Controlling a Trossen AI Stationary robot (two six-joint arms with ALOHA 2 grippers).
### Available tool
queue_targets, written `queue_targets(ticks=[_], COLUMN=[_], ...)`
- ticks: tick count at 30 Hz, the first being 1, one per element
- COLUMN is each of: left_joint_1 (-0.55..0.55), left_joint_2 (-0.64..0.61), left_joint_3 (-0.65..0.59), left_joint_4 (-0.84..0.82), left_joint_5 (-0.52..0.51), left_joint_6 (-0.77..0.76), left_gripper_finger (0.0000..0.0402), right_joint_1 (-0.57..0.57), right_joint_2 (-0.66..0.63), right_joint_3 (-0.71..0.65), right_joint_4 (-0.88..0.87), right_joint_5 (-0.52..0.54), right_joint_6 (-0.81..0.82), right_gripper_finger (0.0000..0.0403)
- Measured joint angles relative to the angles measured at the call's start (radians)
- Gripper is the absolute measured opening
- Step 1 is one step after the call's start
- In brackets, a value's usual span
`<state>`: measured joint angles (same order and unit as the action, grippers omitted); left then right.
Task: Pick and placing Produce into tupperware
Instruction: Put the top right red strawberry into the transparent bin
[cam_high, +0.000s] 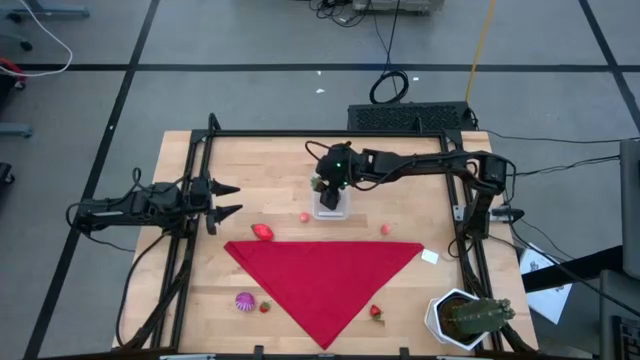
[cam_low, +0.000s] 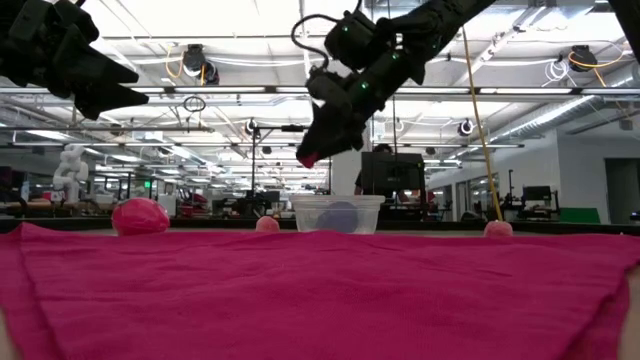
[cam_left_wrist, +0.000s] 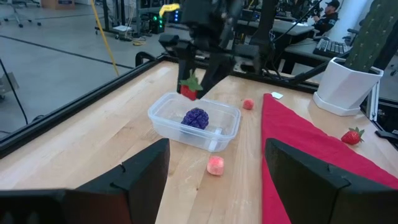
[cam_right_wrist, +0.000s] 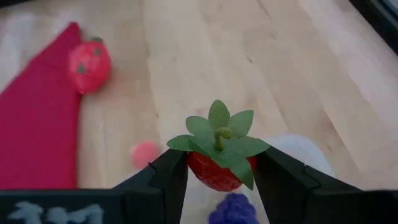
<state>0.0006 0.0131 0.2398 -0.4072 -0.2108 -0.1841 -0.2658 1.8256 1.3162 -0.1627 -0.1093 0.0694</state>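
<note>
The clear tupperware (cam_high: 333, 206) stands on the wooden table behind the red cloth (cam_high: 325, 275), with a purple fruit (cam_left_wrist: 196, 117) inside it. My right gripper (cam_high: 320, 185) hangs just above the tub's far left rim, shut on a red strawberry (cam_right_wrist: 217, 169) with a green leaf cap. Other produce lies loose on the table: a red piece (cam_high: 262, 232), two small pink pieces (cam_high: 304, 216) (cam_high: 385, 229), a magenta piece (cam_high: 245, 301) and two small strawberries (cam_high: 265, 306) (cam_high: 376, 311). My left gripper (cam_high: 230, 200) waits open at the table's left edge. My right gripper pinches the strawberry's red body (cam_right_wrist: 208, 175) by two opposite sides between its two fingers (cam_right_wrist: 168, 177). The fingers slant down from the table's right side. The strawberry is lifted clear above the tub (cam_low: 338, 213), its leaf cap (cam_right_wrist: 219, 138) turned back toward the wrist.
A white pot with a green cactus (cam_high: 465, 318) stands at the near right corner. A small white scrap (cam_high: 430, 256) lies by the cloth's right tip. A black frame rail (cam_high: 330, 134) runs along the table's far edge. Bare wood lies left of the tub.
</note>
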Motion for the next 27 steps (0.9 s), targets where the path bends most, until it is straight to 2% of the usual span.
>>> queue_targets(ticks=[7,17,27], left_joint_1=[0.000,0.000,0.000], left_joint_2=[0.000,0.000,0.000], left_joint_3=[0.000,0.000,0.000], left_joint_4=[0.000,0.000,-0.001], left_joint_5=[0.000,0.000,0.000], left_joint_6=[0.000,-0.001,-0.001], left_gripper_finger=[0.0271,0.0271,0.0271], right_joint_1=[-0.002,-0.001,-0.011], right_joint_2=[0.010,0.010,0.010], right_joint_3=[0.005,0.001,-0.134], right_joint_4=[-0.061,0.042,0.174], right_joint_5=[0.003,0.009,0.013], right_joint_6=[0.001,-0.046,-0.011], right_gripper_finger=[0.0157,0.0157,0.0157])
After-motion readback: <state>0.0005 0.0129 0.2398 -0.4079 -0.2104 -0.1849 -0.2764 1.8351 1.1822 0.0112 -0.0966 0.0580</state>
